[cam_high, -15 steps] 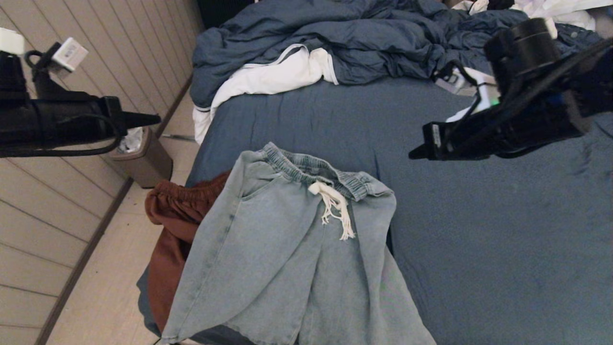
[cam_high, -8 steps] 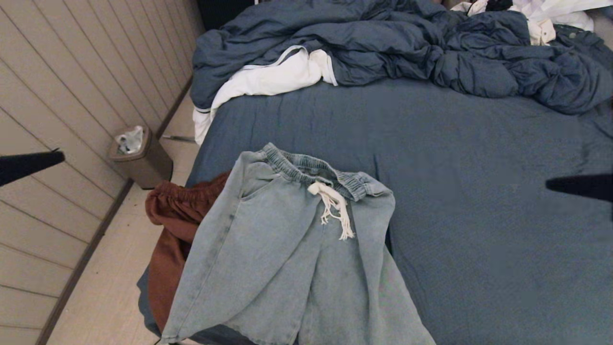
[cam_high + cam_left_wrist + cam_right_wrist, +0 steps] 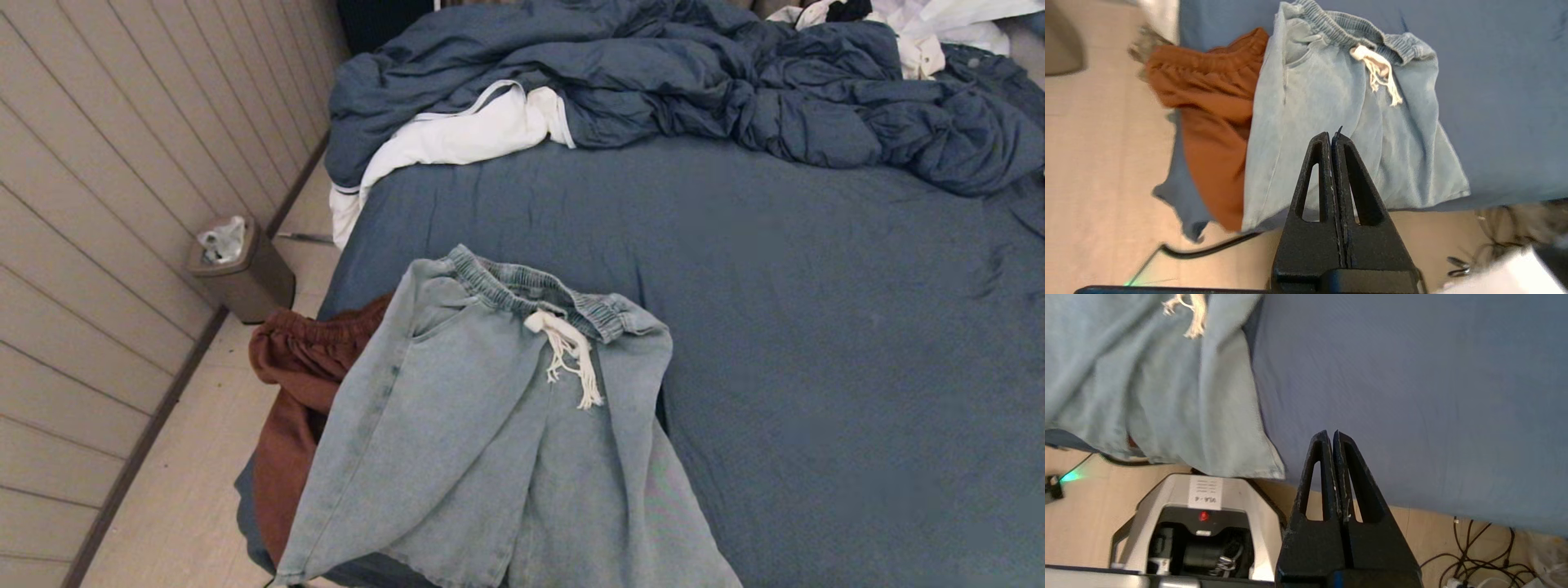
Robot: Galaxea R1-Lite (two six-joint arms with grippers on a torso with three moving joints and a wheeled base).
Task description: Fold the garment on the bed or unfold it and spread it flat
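Light blue denim shorts (image 3: 498,433) with an elastic waist and a white drawstring (image 3: 567,353) lie spread at the near left corner of the bed (image 3: 816,327), hems hanging over the front edge. Neither arm shows in the head view. My left gripper (image 3: 1332,136) is shut and empty, held in the air above the shorts (image 3: 1331,102) near their hem. My right gripper (image 3: 1330,435) is also shut and empty, hovering above the bare slate-blue sheet (image 3: 1412,375) beside the shorts' right leg (image 3: 1167,396).
Rust-brown shorts (image 3: 294,392) hang off the bed's left edge under the denim pair. A rumpled dark blue duvet (image 3: 653,82) with white lining (image 3: 457,135) fills the far end. A small bin (image 3: 241,269) stands on the floor by the panelled wall. Cables (image 3: 1486,555) lie below the bed's front edge.
Both arms have pulled back out of the head view, the left going off to the left and the right off to the right. The shorts have not moved.
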